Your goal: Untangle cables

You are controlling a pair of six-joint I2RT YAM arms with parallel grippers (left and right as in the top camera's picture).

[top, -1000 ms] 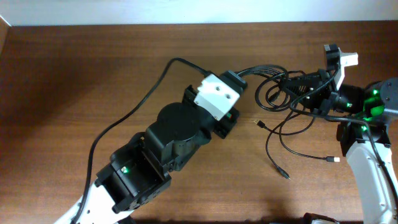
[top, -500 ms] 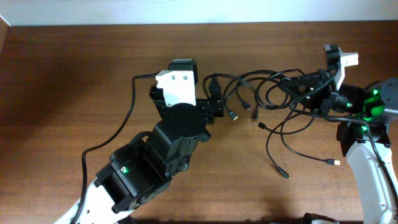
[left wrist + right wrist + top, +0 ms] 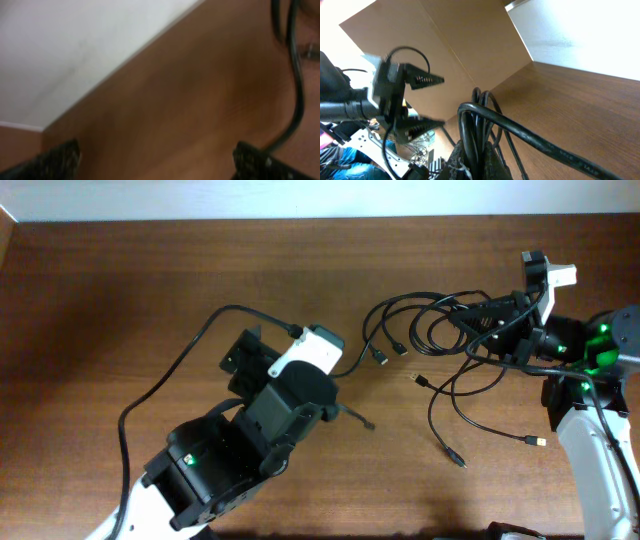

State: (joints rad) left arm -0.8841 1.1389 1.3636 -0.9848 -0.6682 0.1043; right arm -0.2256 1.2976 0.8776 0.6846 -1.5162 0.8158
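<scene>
Black cables (image 3: 462, 318); brown wood-grained table (image 3: 150, 290).

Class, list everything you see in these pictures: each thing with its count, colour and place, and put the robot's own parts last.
cables: several, too tangled for an exact count, black, right half of the table
table: one, brown wood, under everything
wall: one, white, beyond the table's far edge
left arm: one, black and white, lower left
right arm: one, black and white, right edge
left pincer: one, black, open and empty
right pincer: one, black, shut on the cables
</scene>
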